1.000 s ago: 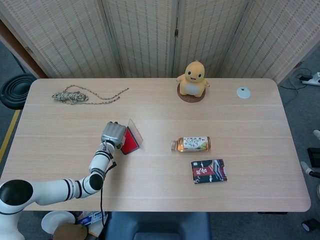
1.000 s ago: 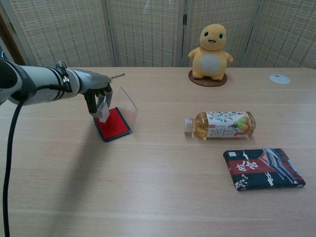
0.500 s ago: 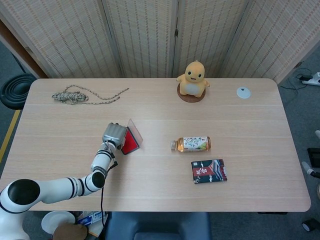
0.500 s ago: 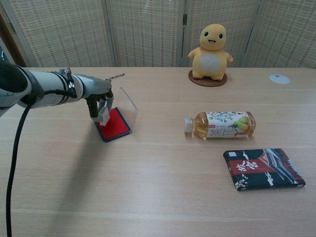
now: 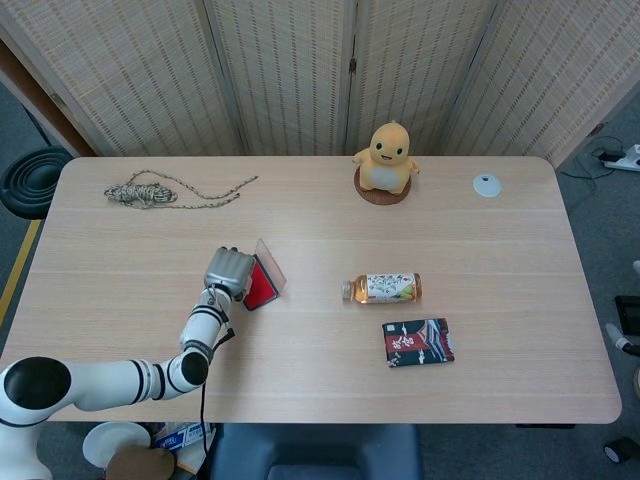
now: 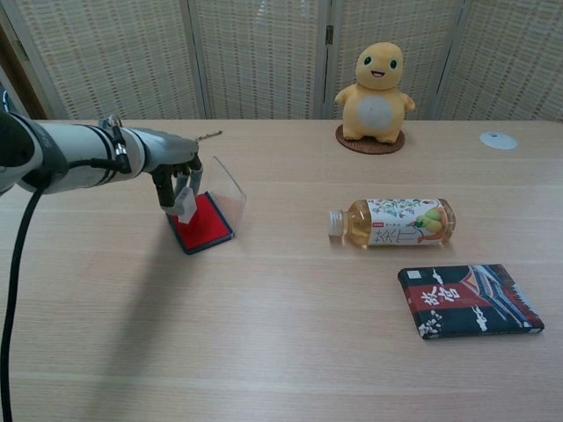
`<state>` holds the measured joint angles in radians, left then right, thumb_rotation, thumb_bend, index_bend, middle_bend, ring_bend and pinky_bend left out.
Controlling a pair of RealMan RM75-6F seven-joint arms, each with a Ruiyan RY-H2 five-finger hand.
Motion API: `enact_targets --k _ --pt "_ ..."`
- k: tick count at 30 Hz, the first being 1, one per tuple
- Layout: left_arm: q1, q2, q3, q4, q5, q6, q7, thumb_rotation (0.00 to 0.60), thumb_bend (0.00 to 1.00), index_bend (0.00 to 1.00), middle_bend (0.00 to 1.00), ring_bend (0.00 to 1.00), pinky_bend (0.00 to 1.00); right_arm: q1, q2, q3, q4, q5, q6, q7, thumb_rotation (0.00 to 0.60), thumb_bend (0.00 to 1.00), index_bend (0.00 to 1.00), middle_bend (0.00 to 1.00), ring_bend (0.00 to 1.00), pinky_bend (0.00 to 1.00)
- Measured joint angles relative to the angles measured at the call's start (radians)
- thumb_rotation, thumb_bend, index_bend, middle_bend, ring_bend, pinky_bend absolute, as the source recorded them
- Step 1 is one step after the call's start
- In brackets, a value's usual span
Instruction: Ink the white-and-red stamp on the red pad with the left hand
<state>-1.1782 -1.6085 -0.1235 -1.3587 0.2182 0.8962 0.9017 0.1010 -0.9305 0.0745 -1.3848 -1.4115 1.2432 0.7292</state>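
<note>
My left hand (image 6: 176,176) (image 5: 228,270) grips a small white-and-red stamp (image 6: 186,207), which hangs from its fingers. The stamp sits just above the left part of the red ink pad (image 6: 204,223) (image 5: 260,284). Whether it touches the pad I cannot tell. The pad's clear lid (image 6: 225,186) stands open on its far right side. In the head view the hand hides the stamp. My right hand shows in neither view.
A tea bottle (image 6: 393,221) lies on its side at the table's middle. A dark packet (image 6: 467,300) lies to its front right. A yellow plush toy (image 6: 378,86) sits on a coaster at the back, a white disc (image 6: 498,140) at far right, a rope (image 5: 150,192) at far left.
My left hand has kept the stamp at the pad and has moved only slightly. Nothing else on the table has moved.
</note>
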Motion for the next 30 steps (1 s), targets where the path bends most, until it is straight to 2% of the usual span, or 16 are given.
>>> enact_targets --k 7,14,30 --pt "0.029 0.067 0.009 -0.131 0.021 0.091 -0.008 0.600 0.31 0.52 0.47 0.22 0.25 0.002 -0.003 0.000 -0.015 0.001 0.000 -0.041 0.600 0.31 0.00 0.00 0.00 0.00" --pt "0.104 0.157 0.037 -0.268 0.079 0.186 -0.047 0.600 0.31 0.52 0.47 0.22 0.25 0.000 -0.009 0.001 -0.040 0.004 0.012 -0.098 0.600 0.31 0.00 0.00 0.00 0.00" --pt "0.190 0.164 0.060 -0.240 0.179 0.152 -0.141 0.600 0.31 0.51 0.47 0.22 0.25 0.000 -0.012 0.000 -0.076 0.009 0.016 -0.162 0.600 0.31 0.00 0.00 0.00 0.00"
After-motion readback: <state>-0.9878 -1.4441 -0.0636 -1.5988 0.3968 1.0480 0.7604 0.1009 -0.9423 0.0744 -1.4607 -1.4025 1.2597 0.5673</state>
